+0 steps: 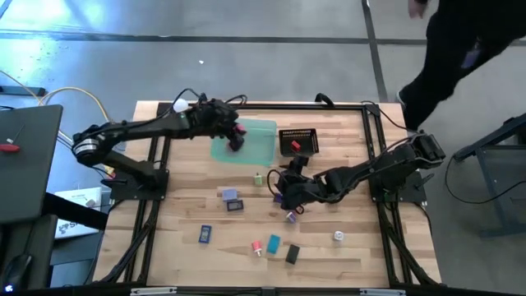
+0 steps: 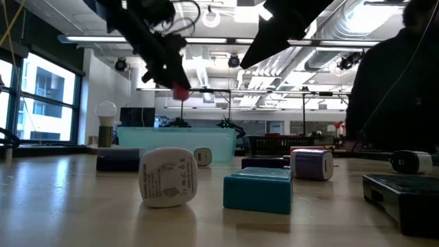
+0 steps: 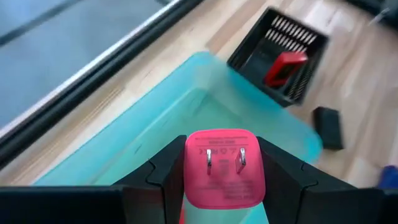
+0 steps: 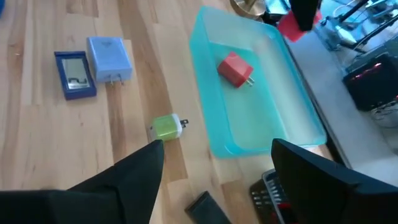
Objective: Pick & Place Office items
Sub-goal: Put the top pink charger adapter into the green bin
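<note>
My left gripper (image 1: 237, 134) hangs over the translucent green tray (image 1: 261, 148), shut on a pink plug adapter (image 3: 224, 168). In the low view the adapter (image 2: 180, 91) is well above the tray (image 2: 137, 143). A red adapter (image 4: 235, 68) lies flat on the tray's floor. My right gripper (image 4: 217, 180) stands open over bare wood near the tray's near right corner, holding nothing. A green adapter (image 4: 165, 127) lies on the table just beyond its fingers. Several more office items are scattered across the near half of the table. My left gripper pinches the pink adapter by its two opposite sides (image 3: 189, 171) between the two fingers, with the pronged face (image 3: 224, 160) toward the wrist camera. The fingers slant down from the table's left. The adapter is lifted clear above the tray.
A black mesh basket (image 1: 300, 141) with a red item (image 3: 285, 67) stands right of the tray. On the table lie a lavender adapter (image 4: 110, 59), a blue item (image 4: 74, 74), a white adapter (image 2: 167, 176), a teal block (image 2: 259, 189) and a purple one (image 2: 312, 165). A person (image 1: 460, 49) stands beyond the far right corner.
</note>
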